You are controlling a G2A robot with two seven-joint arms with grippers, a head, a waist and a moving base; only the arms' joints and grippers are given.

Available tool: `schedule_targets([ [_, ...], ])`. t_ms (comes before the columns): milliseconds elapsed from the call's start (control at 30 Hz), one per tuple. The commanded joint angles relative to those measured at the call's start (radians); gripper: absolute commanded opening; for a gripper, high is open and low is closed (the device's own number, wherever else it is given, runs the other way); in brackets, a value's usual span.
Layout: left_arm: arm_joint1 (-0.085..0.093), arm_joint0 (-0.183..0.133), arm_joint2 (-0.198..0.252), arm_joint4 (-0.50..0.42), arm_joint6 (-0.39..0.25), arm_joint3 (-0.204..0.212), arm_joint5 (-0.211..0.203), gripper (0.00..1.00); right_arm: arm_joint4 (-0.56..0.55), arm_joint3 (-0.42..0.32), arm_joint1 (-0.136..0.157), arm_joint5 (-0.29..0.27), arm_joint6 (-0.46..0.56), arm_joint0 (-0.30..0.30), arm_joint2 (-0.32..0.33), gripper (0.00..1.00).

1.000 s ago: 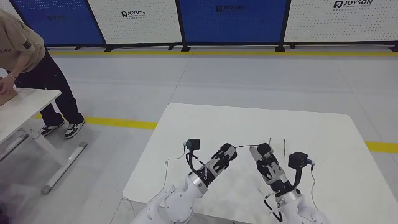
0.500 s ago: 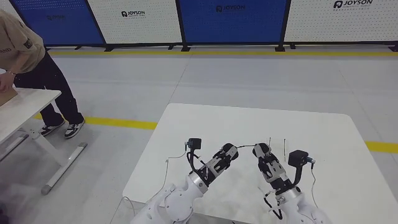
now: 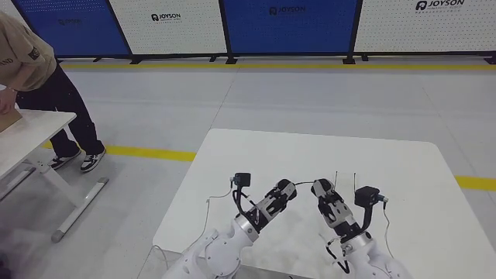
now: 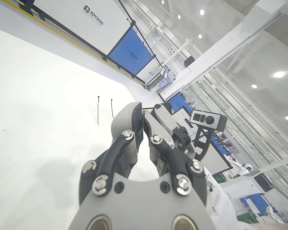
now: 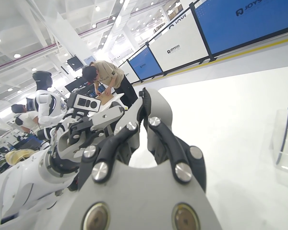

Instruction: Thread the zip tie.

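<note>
A thin black zip tie spans the short gap between my two grippers, low over the white table. My left gripper is shut on one end; in the left wrist view its fingertips are pressed together, with the tie running to the other gripper just beyond. My right gripper is shut on the other end. The tie's small black head sticks out at the right gripper's closed tips.
Two spare zip ties stand side by side on the table just beyond the right gripper. Both rest in a clear holder. A second table stands to the far left.
The right arm has shifted slightly to the left, toward the left gripper, shortening the stretch of tie between them. The left arm has barely moved.
</note>
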Motion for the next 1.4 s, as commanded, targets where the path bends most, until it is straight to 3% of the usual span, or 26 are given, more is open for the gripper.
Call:
schedule_targets([
  [0,-0.001,-0.001,0.000,-0.003,0.003,0.000,0.015,0.00,0.002,-0.004,0.001,-0.001,-0.002,-0.004,0.005,1.00],
  [333,-0.006,-0.001,-0.007,-0.059,0.037,-0.010,0.044,0.00,-0.022,-0.009,0.007,0.037,0.009,-0.029,0.043,1.00],
  [500,-0.003,0.000,-0.019,-0.155,-0.060,-0.024,0.054,0.00,0.002,0.002,0.009,0.062,0.063,-0.032,0.055,1.00],
  [767,-0.003,0.000,-0.019,-0.155,-0.060,-0.024,0.054,0.00,-0.003,0.003,0.009,0.066,0.061,-0.031,0.056,1.00],
  [867,-0.008,0.004,-0.022,-0.223,-0.028,-0.024,0.073,0.00,-0.148,0.018,0.008,0.165,0.023,-0.023,0.046,1.00],
  [967,-0.010,-0.001,-0.029,-0.275,-0.034,-0.026,0.082,0.00,-0.270,0.037,0.006,0.225,0.002,-0.008,0.017,1.00],
  [1100,-0.008,-0.003,-0.031,-0.323,-0.107,-0.034,0.093,0.00,-0.374,0.058,0.006,0.232,0.028,0.012,-0.012,1.00],
  [1367,-0.008,-0.003,-0.030,-0.326,-0.107,-0.034,0.095,0.00,-0.374,0.060,0.006,0.228,0.033,0.011,-0.013,1.00],
])
